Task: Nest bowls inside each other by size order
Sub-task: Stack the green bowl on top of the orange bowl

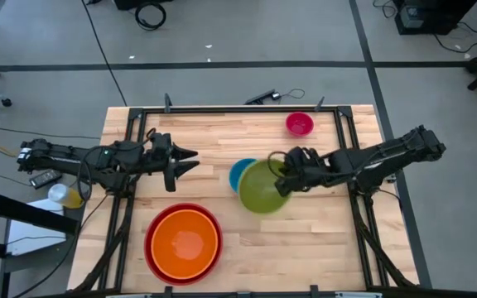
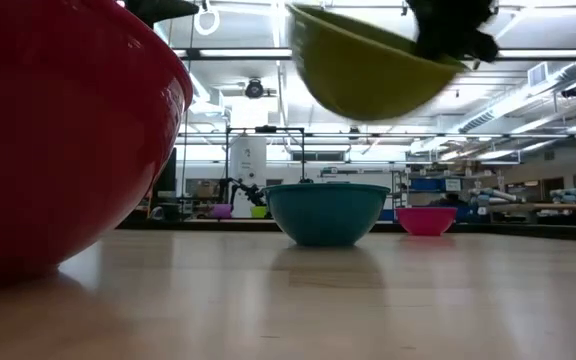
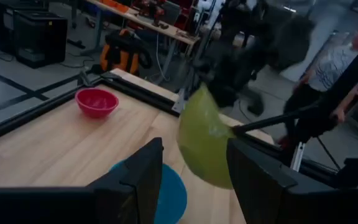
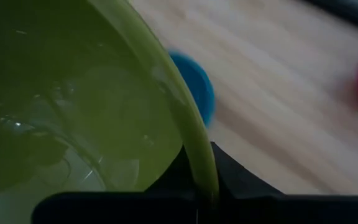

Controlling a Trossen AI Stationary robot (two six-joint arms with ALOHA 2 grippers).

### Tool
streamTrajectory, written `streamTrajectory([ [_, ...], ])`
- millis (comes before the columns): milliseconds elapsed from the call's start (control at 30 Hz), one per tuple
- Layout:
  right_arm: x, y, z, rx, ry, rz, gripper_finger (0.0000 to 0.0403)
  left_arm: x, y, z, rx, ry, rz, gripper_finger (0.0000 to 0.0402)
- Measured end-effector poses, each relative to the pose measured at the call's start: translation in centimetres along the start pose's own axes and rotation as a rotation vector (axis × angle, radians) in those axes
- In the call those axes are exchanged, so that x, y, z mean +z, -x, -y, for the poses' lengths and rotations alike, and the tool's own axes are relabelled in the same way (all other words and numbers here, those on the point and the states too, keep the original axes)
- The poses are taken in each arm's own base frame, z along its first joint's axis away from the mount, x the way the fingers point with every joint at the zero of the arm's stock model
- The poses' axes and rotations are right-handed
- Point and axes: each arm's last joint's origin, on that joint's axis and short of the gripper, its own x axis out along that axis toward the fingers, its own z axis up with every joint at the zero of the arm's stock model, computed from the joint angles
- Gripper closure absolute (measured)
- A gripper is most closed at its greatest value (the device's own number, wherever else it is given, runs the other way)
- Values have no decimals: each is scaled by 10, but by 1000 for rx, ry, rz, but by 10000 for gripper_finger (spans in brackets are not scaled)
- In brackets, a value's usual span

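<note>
We recorded the orange bowl (image 1: 184, 241) seated inside the red bowl (image 1: 154, 263) at the near-left part of the desk (image 1: 222, 141), the two rims nearly concentric and both openings facing up. Nothing else showed inside the orange bowl. The blue bowl (image 1: 238, 170) stood upright on the desk near its middle; we could not see into it, since it was partly covered from above by the green bowl (image 1: 259, 189). The pink bowl (image 1: 299, 124) stood alone, upright, toward the far-right corner, well apart from the others.

The right hand (image 1: 286, 178) had its fingers closed on the rim of the green bowl; in the right wrist view the rim ran straight down between the two fingers (image 4: 185, 171), one inside the wall and one outside. The bowl was off the desk: the low view showed it in the air above the blue bowl (image 2: 327, 212), clear of it. It was tilted, with the gripped edge lower and the opposite edge raised, its opening still facing broadly upward. We saw nothing inside it.

The left hand (image 1: 190, 161) hovered over the left-centre of the desk, pointing toward the blue and green bowls, its fingers spread apart and holding nothing.
</note>
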Motion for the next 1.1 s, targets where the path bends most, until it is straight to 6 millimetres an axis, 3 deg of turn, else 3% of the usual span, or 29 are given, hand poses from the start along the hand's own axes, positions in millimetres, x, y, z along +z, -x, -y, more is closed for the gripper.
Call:
streamTrajectory([
  [133,26,-7,-16,-46,1,72,387,-3,-3,2,-4,-8,-16,221],
  [300,50,-38,-30,-163,-40,112,387,-13,-13,4,8,-73,-79,214],
  [567,67,-86,-49,-303,-17,147,387,-31,-44,-9,219,-73,-127,144],
  [800,81,-92,-63,-301,64,195,387,-39,-61,-27,357,-76,-161,106],
  [933,89,-84,-71,-265,114,234,385,-39,-64,-32,384,-67,-159,144],
  [1100,96,-73,-72,-193,82,217,351,-35,-60,-34,409,-56,-133,294],
])
